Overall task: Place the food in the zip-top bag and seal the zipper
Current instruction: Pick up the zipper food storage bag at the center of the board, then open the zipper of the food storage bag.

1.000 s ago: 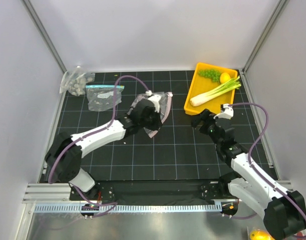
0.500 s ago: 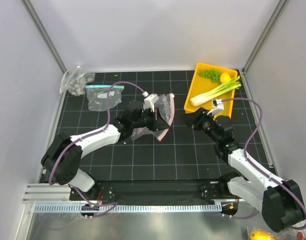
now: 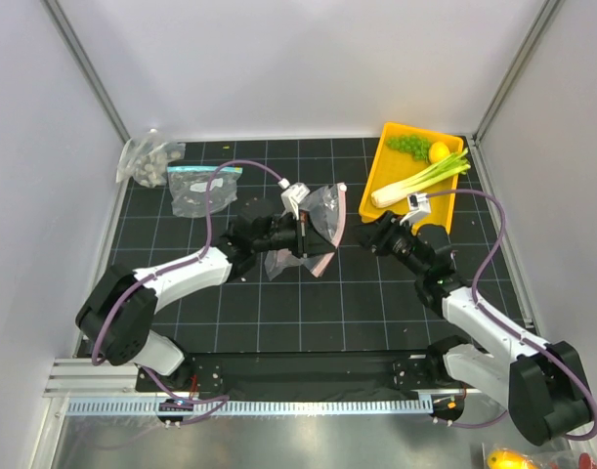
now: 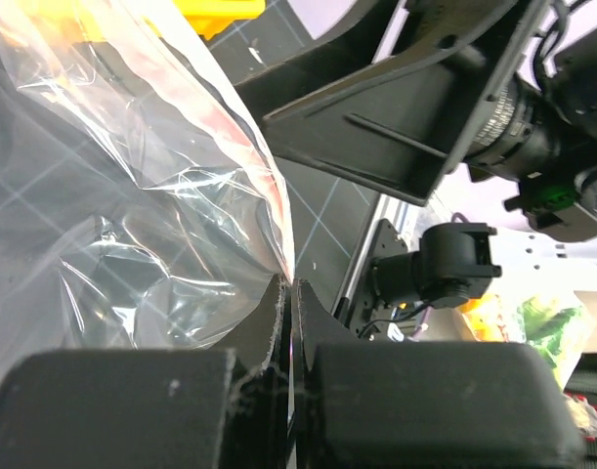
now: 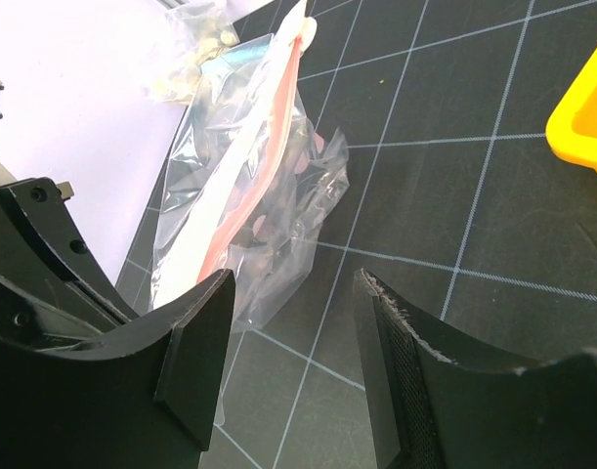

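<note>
**Bag** [image 3: 324, 217]: clear. It is left of the tray [image 3: 373, 174], held up by one edge, and its lower part appears to rest on the tabletop [image 3: 278, 313]. The pink-red zipper [image 5: 266, 145] runs along the raised mouth.

**Left tool** [image 4: 290, 291]: on the bag's far side from the tray, jaws pressed together on the bag's thin film.

**Right tool** [image 5: 293, 285]: between tray and bag, jaws apart with nothing between them, facing the mouth edge.

**Food:** leek [image 3: 415, 183], lemon [image 3: 439, 151] and grapes [image 3: 408, 145] all lie in the tray. None is in the bag.

**Step in hand (judged):** parting the mouth so the bag can be loaded.

**Handling notes:**
- The right tool should take only the free lip, close to the zipper where the film is stiffest, and draw it toward the tray.
- Catching both layers would keep the mouth shut.
- The left tool should keep its hold firm and high, since this film likely slips and crumples.
- The opening must be wide enough for the leek, the longest piece.
</note>
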